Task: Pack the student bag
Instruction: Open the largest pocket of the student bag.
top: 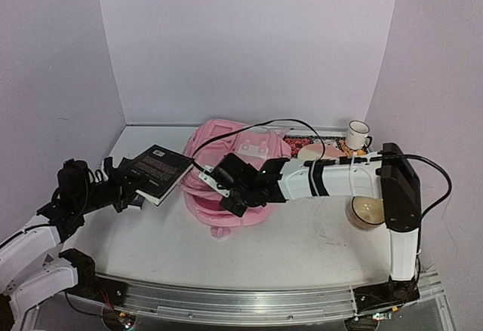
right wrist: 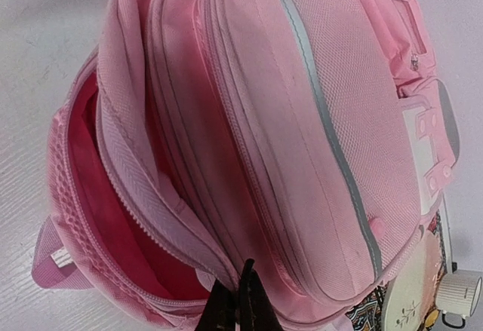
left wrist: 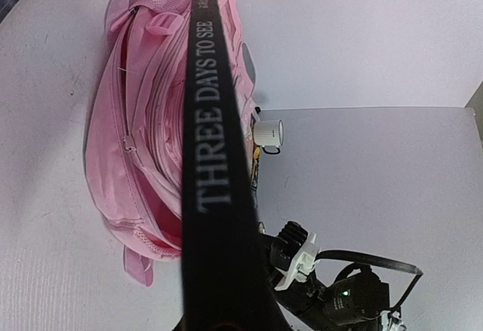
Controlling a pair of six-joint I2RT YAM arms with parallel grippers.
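The bag (top: 226, 141) lies on the tabletop (top: 302, 248), near the middle and a little toward the back wall. Its main compartment is unzipped and its darker pink lining shows inside. The right fingers (right wrist: 249, 304) are pressed together at the rim of this opening. I cannot tell if cloth is caught between them. The left fingers (top: 130, 195) hold a black book (top: 156, 171) by its near end, and it is in the air just left of the bag. Its spine reads "THREE DAYS TO SEE". A white mug (top: 358, 133) stands behind the bag on the right, and a bowl (top: 367, 212) sits beside the right arm.
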